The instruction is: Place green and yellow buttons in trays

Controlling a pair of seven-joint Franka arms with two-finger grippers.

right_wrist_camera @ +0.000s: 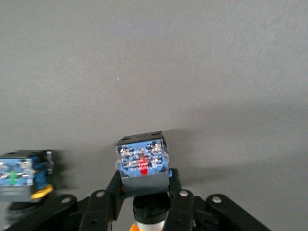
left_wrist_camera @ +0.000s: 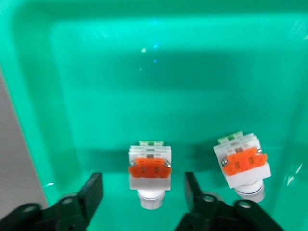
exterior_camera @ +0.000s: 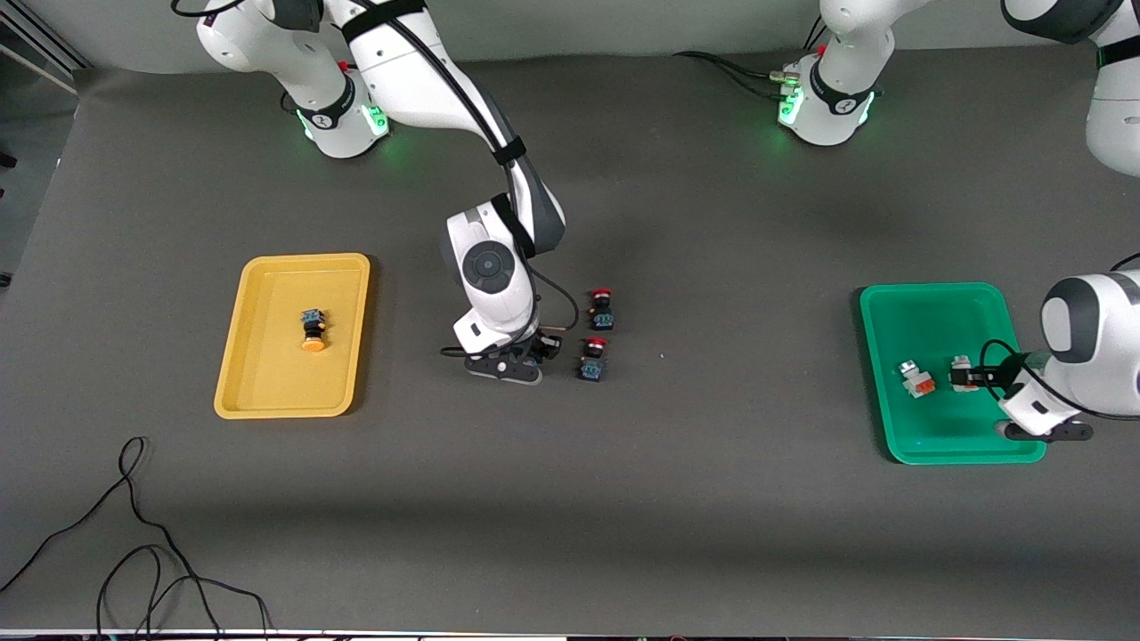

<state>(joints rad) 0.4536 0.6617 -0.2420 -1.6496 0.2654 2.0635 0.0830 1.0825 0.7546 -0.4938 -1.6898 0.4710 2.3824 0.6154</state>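
Observation:
The yellow tray (exterior_camera: 267,392) lies toward the right arm's end of the table and holds one orange-capped yellow button (exterior_camera: 312,331). My right gripper (exterior_camera: 543,349) (right_wrist_camera: 144,180) is down at the table's middle, shut on a black-blue yellow button (right_wrist_camera: 142,161) whose orange cap shows between the fingers. The green tray (exterior_camera: 935,436) (left_wrist_camera: 96,72) lies toward the left arm's end. In it lie two white-silver buttons with orange blocks (exterior_camera: 916,378) (left_wrist_camera: 243,166). My left gripper (exterior_camera: 966,376) (left_wrist_camera: 143,190) stands open around the other button (exterior_camera: 960,363) (left_wrist_camera: 149,171), its fingers (left_wrist_camera: 91,192) clear of it.
Two red-capped black-blue switches (exterior_camera: 602,310) (exterior_camera: 593,356) stand right beside my right gripper; one black-blue switch (right_wrist_camera: 21,175) shows in the right wrist view. A loose black cable (exterior_camera: 134,534) lies near the table's front edge at the right arm's end.

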